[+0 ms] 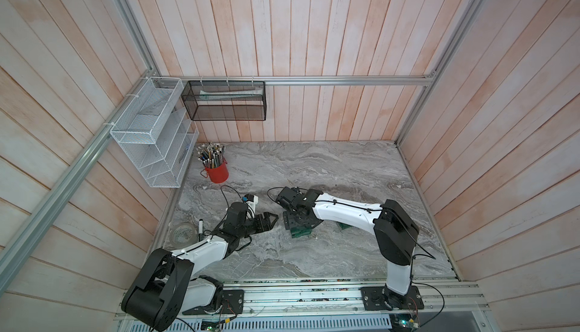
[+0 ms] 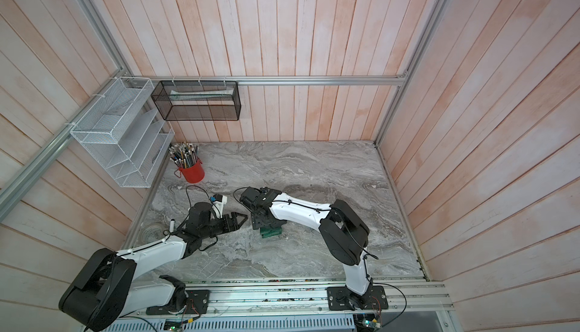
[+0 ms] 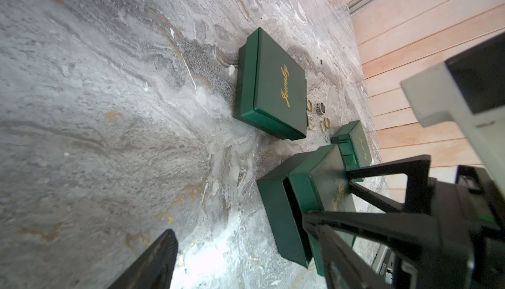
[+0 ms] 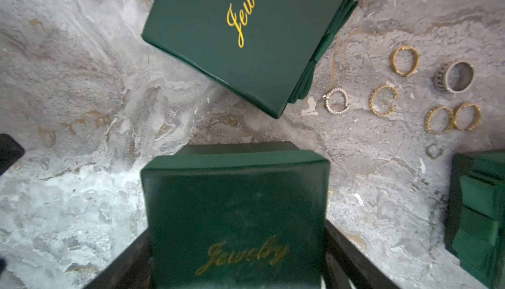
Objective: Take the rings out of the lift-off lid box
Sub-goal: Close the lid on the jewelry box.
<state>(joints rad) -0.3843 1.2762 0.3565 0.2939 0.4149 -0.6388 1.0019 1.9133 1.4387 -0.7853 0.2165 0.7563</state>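
The lift-off lid box is small and dark green. Its base (image 3: 278, 214) rests on the marble table, and its lid (image 4: 235, 205), printed "Jewelry" in gold, sits askew over it with a dark gap along one side. My right gripper (image 4: 237, 246) is shut on the lid, one black finger (image 4: 347, 252) against each side. In both top views the right gripper (image 1: 298, 220) (image 2: 265, 220) points down over the box (image 1: 299, 232). Several rings (image 4: 382, 100), gold and silvery, lie on the table beside it. My left gripper (image 1: 273, 219) (image 3: 240, 224) stands open and holds nothing, just left of the box.
A larger closed green "Jewelry" box (image 4: 240, 41) lies just beyond the held lid, and a third green box (image 4: 481, 214) sits past the rings. At the left are a red cup of pencils (image 1: 216, 170), a tape roll (image 1: 183, 233), a marker (image 1: 200, 230) and a wire rack (image 1: 150, 132).
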